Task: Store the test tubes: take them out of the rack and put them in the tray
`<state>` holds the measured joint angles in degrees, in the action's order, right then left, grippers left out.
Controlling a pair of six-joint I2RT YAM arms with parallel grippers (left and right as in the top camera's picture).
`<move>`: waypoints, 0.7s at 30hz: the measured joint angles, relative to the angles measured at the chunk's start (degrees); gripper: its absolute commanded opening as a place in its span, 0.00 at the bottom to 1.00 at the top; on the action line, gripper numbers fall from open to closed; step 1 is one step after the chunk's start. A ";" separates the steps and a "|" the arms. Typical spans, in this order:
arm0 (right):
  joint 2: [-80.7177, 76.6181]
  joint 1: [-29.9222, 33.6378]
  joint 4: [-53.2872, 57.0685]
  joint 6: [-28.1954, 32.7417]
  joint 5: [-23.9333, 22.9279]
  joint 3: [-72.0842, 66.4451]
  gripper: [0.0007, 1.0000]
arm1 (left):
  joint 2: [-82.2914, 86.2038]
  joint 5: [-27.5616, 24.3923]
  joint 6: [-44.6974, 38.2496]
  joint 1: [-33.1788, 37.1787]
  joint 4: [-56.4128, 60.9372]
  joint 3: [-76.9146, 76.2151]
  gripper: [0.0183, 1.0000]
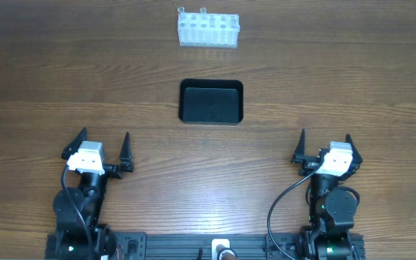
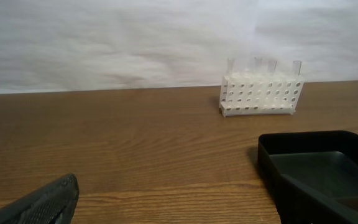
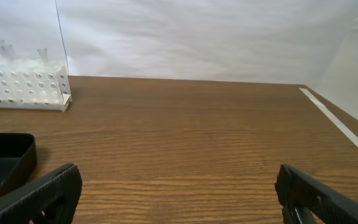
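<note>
Evidently, no part of the storing is being shown as done. The black tray is lying with nothing in it near the middle of the table. The test tubes are being kept upright in the white rack, which is standing beyond the tray at the far side, apart from it. At least four tube tops are being seen above the rack in the left wrist view. An exact count is not being offered, since the clear glass is hard to make out. The left gripper and the right gripper are being held raised near their bases, well apart from both rack and tray. Each is being shown with its fingers spread wide and nothing between them. By this judgement the whole job is being left to do: every tube is waiting to be lifted out of the rack and laid in the tray.
</note>
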<state>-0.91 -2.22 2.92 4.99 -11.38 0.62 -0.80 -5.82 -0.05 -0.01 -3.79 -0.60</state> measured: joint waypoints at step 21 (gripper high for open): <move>0.00 0.00 0.00 -0.07 0.00 0.00 0.99 | 0.00 0.61 0.00 -0.02 0.48 0.00 1.00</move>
<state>-0.91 -2.22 2.92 4.93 -11.38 0.62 -0.80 -5.21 -0.05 -0.03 -3.31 -0.60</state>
